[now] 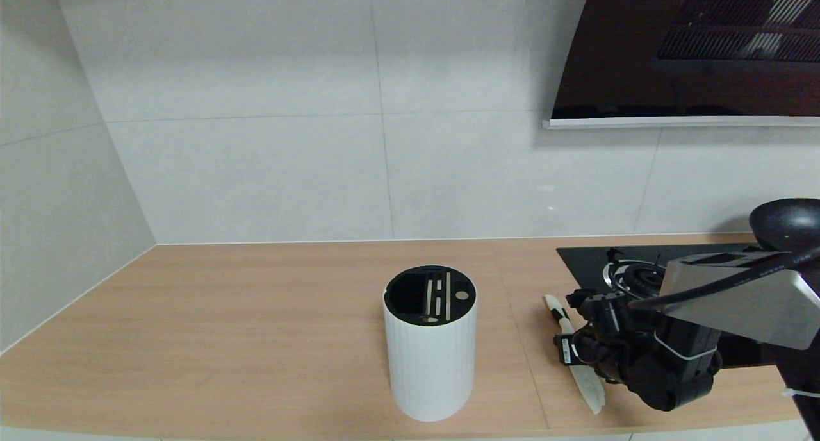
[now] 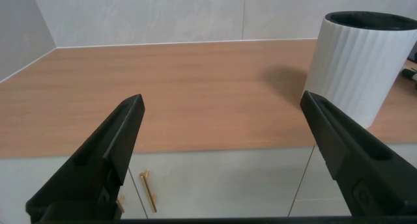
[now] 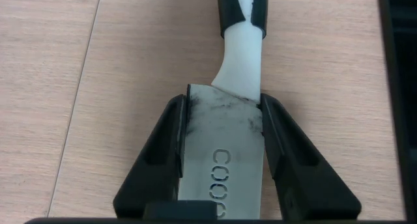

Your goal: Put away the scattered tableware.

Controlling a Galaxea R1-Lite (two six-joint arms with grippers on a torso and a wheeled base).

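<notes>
At the desk's front right, just beside the hob, right claw is down on the desk and clamped across the flat white blade of the knife, one finger on each long edge. The grip sits just behind where blade meets the black-and-white handle, likely so the blade end hangs free for slotting. Knife lies flat on the wood, not lifted, handle pointing to the back edge and tip toward the front edge. In the head view the same knife shows under the right claw.

White ribbed holder stands upright near the middle of the front edge, well apart from the knife; its black top has narrow slots, a round hole and one big opening. Probably the target for the knife.

Left claw hangs off the front edge, left of the holder, fingers spread wide, holding nothing. Looks parked out of the way.
</notes>
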